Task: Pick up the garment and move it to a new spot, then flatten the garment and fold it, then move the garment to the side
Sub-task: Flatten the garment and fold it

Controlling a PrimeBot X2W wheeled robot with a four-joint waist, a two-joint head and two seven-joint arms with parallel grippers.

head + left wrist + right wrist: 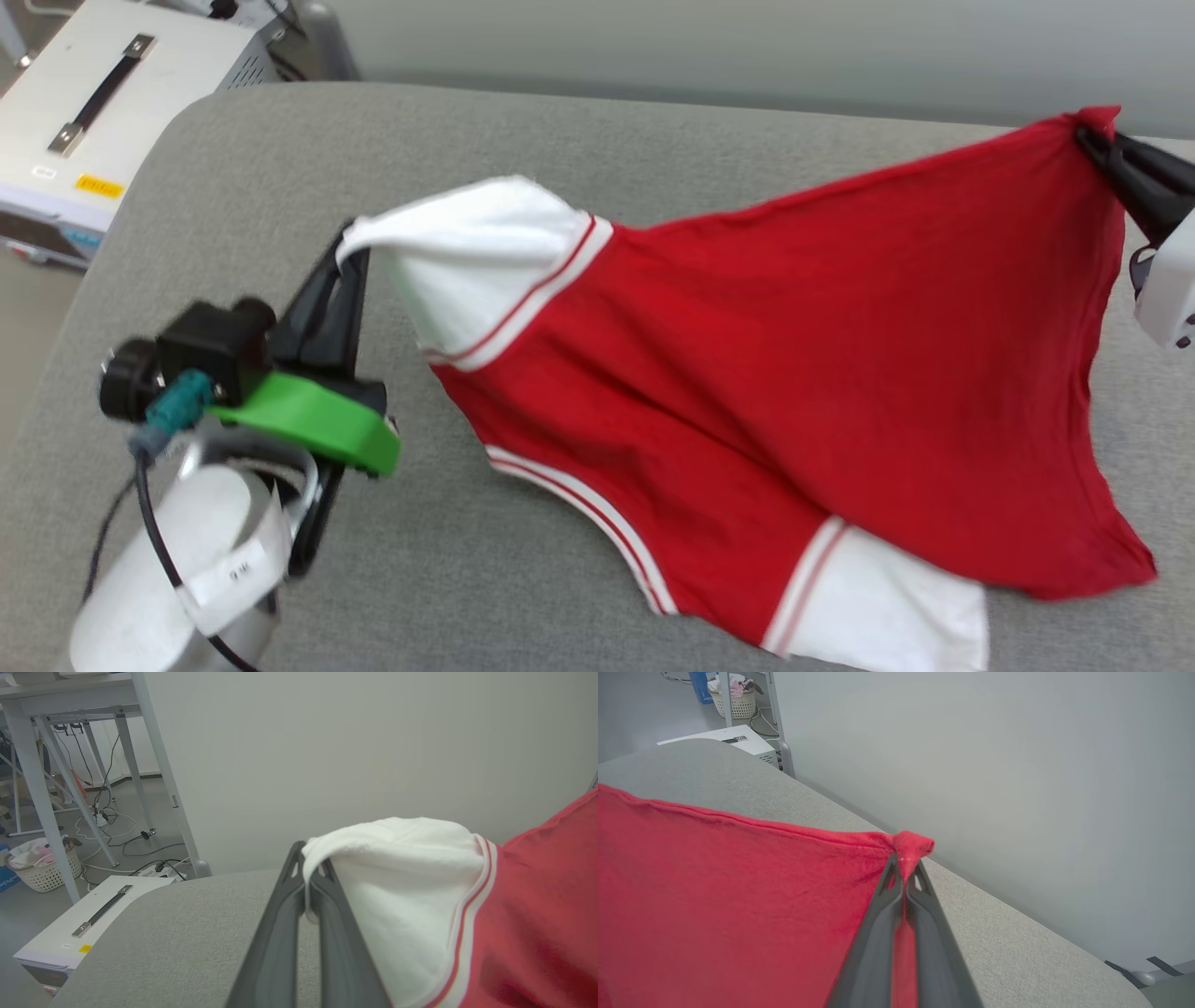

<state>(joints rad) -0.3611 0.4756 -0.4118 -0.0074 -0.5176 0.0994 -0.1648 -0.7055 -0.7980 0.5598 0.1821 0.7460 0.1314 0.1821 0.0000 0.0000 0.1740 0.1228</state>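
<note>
Grey upholstered surface (280, 187) takes up the workspace, with a pale wall behind and a white equipment box (84, 121) on the floor off its far-left corner. The garment (794, 373) is strung between both arms over the middle and right of the cushion. Left gripper (353, 245) is clamped on the cuff of one white sleeve (402, 868). Right gripper (1090, 138) is clamped on a red corner (913, 844) of the body, probably the hem. Both are fingertip pinches with the fabric bunched between closed fingers. The edge between the pinch points is taut, the rest sags, and the second sleeve (887, 607) looks to be resting on the cushion nearest the robot. My read is relocation phase: two wide-apart grips keep the shirt spread so it lands open, not balled. Sleeve-to-corner is a diagonal hold, so the shirt hangs skewed and I expect a regrip before flattening. No lettering visible, so the front likely faces away. Risk is the thin pinches slipping under tension.
</note>
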